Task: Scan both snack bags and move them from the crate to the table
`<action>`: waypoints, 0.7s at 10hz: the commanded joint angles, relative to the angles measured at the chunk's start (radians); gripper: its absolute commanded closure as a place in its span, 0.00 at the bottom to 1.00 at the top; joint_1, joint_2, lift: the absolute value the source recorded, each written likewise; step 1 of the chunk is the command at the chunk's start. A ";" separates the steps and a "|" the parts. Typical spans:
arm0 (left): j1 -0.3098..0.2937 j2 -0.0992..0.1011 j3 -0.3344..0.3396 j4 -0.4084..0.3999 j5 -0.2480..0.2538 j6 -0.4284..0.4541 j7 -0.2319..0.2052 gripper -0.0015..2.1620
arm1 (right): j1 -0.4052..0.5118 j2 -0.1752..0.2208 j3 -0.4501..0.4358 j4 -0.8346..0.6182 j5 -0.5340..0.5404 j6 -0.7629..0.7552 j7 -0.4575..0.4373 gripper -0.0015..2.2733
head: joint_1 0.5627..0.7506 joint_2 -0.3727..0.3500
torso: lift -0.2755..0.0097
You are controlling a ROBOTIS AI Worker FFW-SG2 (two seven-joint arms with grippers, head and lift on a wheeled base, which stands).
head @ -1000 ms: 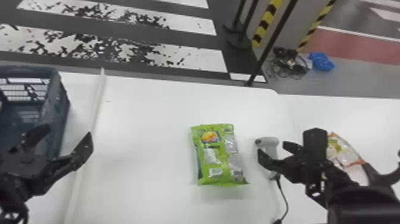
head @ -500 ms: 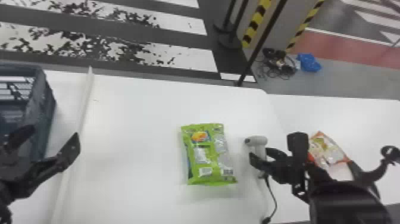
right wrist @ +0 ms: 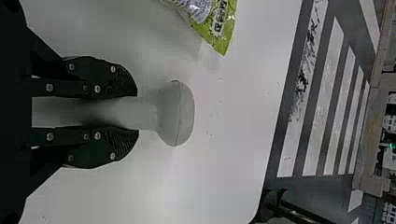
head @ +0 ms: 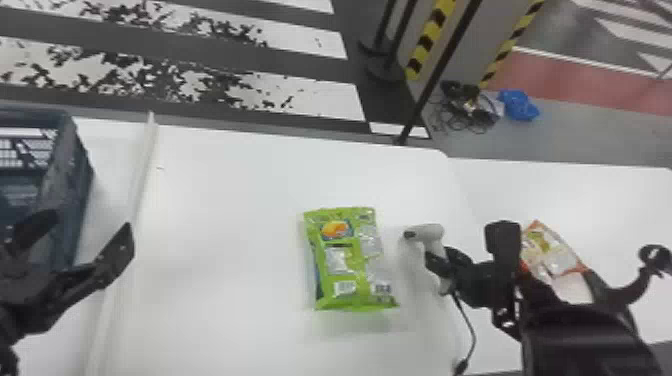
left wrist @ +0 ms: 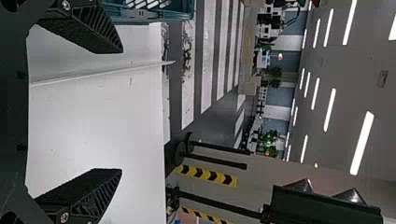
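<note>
Looks like a lab/test hall: zebra-crossing flr markings [head: 320,100], ceiling strip lts [left wrist: 362,142], yel./blk hazard strips [head: 431,37] & white worktop [head: 225,225].

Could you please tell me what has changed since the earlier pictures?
The right claw has come down and closed around the scanner, nudging it slightly left, toward the green bag. The head view has also turned a little right, so the whole scene sits farther left in it. Both bags and the crate stayed put, and the left claw stayed open.
</note>
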 commanded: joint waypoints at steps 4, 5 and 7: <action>0.002 -0.005 0.003 0.000 0.000 -0.003 0.000 0.04 | 0.160 0.081 -0.088 -0.300 -0.013 0.136 0.001 0.99 | 0.70 0.08 | 0.66; 0.008 -0.009 0.006 -0.002 0.000 -0.006 0.000 0.04 | 0.194 0.098 -0.088 -0.366 -0.013 0.188 0.004 0.99 | 0.70 0.09 | 0.66; 0.014 -0.014 0.011 -0.003 0.000 -0.009 0.002 0.04 | 0.254 0.135 -0.107 -0.484 -0.016 0.320 0.017 0.99 | 0.70 0.11 | 0.66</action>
